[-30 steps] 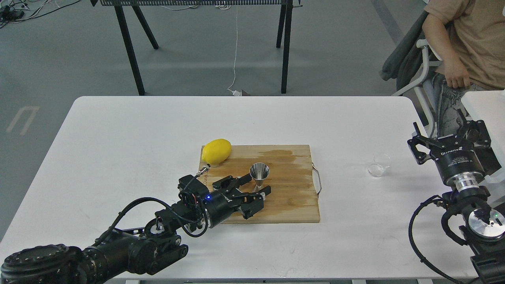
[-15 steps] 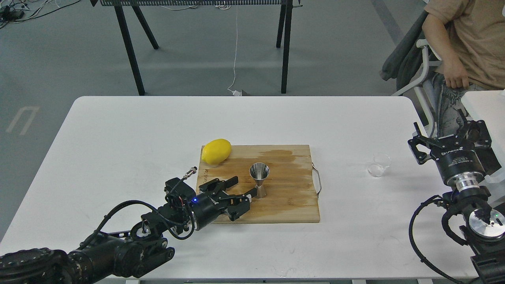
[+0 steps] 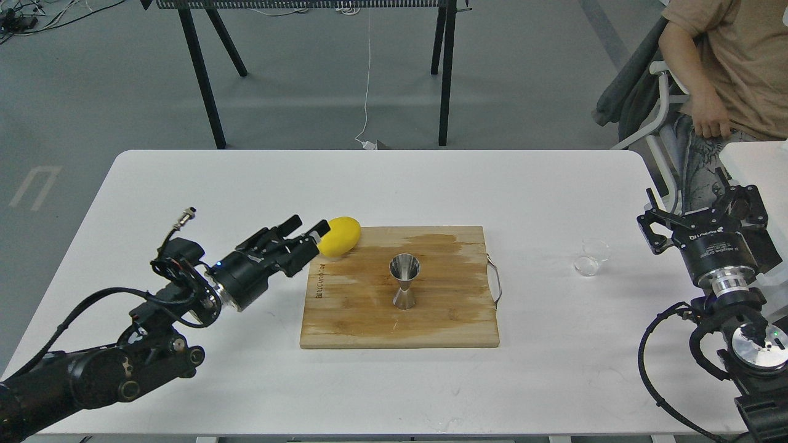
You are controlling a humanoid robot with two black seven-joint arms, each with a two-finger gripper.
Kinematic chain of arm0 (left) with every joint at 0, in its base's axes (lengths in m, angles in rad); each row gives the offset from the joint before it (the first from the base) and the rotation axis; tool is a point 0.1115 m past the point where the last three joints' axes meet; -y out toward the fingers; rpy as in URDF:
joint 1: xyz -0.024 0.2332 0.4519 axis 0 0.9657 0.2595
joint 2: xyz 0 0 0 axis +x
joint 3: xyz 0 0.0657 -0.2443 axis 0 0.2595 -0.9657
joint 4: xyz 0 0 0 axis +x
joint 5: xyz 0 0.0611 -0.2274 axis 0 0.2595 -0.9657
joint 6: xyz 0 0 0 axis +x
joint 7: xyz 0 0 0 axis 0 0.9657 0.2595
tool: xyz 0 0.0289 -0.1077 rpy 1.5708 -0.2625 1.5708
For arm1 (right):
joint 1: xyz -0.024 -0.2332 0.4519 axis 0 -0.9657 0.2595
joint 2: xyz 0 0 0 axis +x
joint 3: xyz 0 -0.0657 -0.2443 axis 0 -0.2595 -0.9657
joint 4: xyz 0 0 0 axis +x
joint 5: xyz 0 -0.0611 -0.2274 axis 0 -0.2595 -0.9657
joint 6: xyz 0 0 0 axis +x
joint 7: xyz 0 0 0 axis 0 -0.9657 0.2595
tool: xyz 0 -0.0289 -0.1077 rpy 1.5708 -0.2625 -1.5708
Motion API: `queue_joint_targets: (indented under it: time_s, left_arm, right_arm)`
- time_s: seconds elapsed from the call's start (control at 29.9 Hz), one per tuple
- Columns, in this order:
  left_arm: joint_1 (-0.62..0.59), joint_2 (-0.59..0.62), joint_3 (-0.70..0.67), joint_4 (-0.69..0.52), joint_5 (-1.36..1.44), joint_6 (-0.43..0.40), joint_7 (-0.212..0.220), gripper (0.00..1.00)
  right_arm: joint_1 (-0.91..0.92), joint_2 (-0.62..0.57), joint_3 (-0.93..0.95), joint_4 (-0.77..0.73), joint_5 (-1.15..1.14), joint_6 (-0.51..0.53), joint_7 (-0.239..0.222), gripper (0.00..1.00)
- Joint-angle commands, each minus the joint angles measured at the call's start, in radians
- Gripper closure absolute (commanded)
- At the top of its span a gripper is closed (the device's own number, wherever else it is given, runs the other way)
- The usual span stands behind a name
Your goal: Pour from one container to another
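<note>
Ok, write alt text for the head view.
A steel jigger stands upright on a wooden board on a white table, a lemon at the board's far left corner. The left gripper hovers open beside the lemon; the right gripper waits near a glass cup.

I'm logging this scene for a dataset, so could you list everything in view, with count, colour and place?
table: one, white, fills the middle of the view.
cutting board: one, light wood with a darker stained patch and a metal handle on its right edge, at the table's centre.
jigger: one, shiny steel, upright on the board.
lemon: one, yellow, at the board's far left corner.
glass cup: one, clear, on the table right of the board.
black table legs: dark frame on the grey floor behind.
person: one, tan shirt, seated at top right.
left gripper: black, open, close beside the lemon.
right gripper: black, open, right of the cup.
</note>
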Motion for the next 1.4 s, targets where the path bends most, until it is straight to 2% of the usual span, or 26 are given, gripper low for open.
queue_joint_targets:
  time_s: [0.0,0.17,0.3,0.33,0.43,0.6,0.77,0.87,1.0,1.17,1.27,1.37]
  left_arm:
    - [0.003,0.079,-0.113,-0.043,-0.165,-0.074,0.0,0.19]
    - [0.009,0.168,-0.245,-0.04,-0.383,-0.564,0.0,0.19]
    - [0.009,0.24,-0.259,-0.027,-0.556,-0.928,0.0,0.19]
    - [0.01,0.255,-0.259,-0.025,-0.596,-0.977,0.0,0.19]
    - [0.012,0.301,-0.259,0.004,-0.727,-0.977,0.0,0.16]
    - [0.007,0.302,-0.288,0.144,-0.99,-0.977,0.0,0.1]
    - [0.009,0.302,-0.328,0.157,-1.061,-0.977,0.0,0.09]
    - [0.013,0.295,-0.328,0.158,-1.06,-0.977,0.0,0.08]
    - [0.026,0.282,-0.325,0.159,-1.058,-0.977,0.0,0.08]
    - [0.029,0.265,-0.323,0.158,-1.058,-0.977,0.0,0.08]
    - [0.029,0.243,-0.322,0.158,-1.052,-0.977,0.0,0.08]
    - [0.029,0.237,-0.32,0.158,-1.049,-0.977,0.0,0.08]
  right_arm:
    - [0.008,0.0,-0.003,0.0,0.0,0.0,0.0,0.01]
    - [0.018,0.002,-0.004,0.001,0.0,0.0,-0.002,0.01]
    - [0.027,0.003,-0.006,0.003,0.0,0.0,-0.008,0.01]
    - [0.028,0.003,-0.006,0.003,0.0,0.0,-0.01,0.01]
    - [0.035,0.003,-0.011,0.005,0.002,0.0,-0.014,0.01]
    - [0.035,-0.003,-0.032,0.047,0.064,0.0,-0.02,0.01]
    - [0.013,-0.047,-0.107,0.161,0.28,0.0,-0.094,0.01]
    - [-0.024,-0.064,-0.107,0.228,0.345,-0.007,-0.096,0.01]
    - [-0.063,-0.066,-0.063,0.323,0.386,-0.322,-0.096,0.02]
    - [-0.117,-0.064,0.028,0.425,0.394,-0.646,-0.094,0.02]
    - [-0.117,-0.066,0.037,0.471,0.391,-0.809,-0.094,0.02]
    - [-0.117,-0.066,0.031,0.495,0.385,-0.904,-0.094,0.02]
